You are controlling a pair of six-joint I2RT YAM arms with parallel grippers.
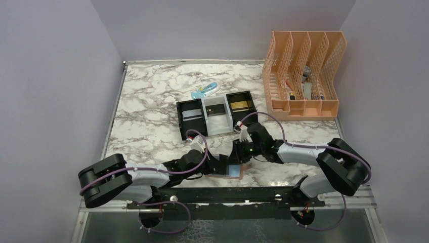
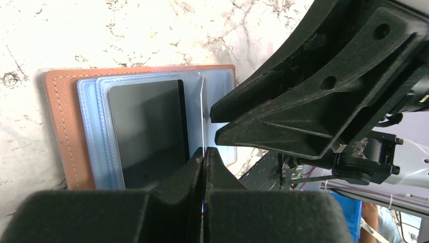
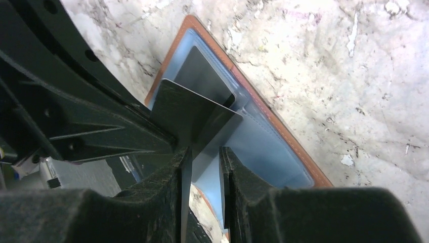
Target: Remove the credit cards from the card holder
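The left gripper (image 2: 203,158) is clamped on one upright card (image 3: 184,109), held edge-on over the single open card holder (image 2: 63,131), which lies flat on the marble table (image 1: 152,101) near the arm bases. One dark card (image 2: 146,131) sits in the holder's pale pocket. The right gripper (image 3: 202,157), its fingers slightly parted, stands beside the upright card. Behind, one tray (image 1: 204,109) holds three more, one in each compartment: silvery card (image 1: 193,114), black card (image 1: 217,110), gold card (image 1: 242,105).

You see the tan card holder (image 2: 60,131) lying open on the tabletop (image 2: 152,30), a dark card (image 2: 146,131) in its blue pocket, a second card (image 3: 187,109) standing on edge.
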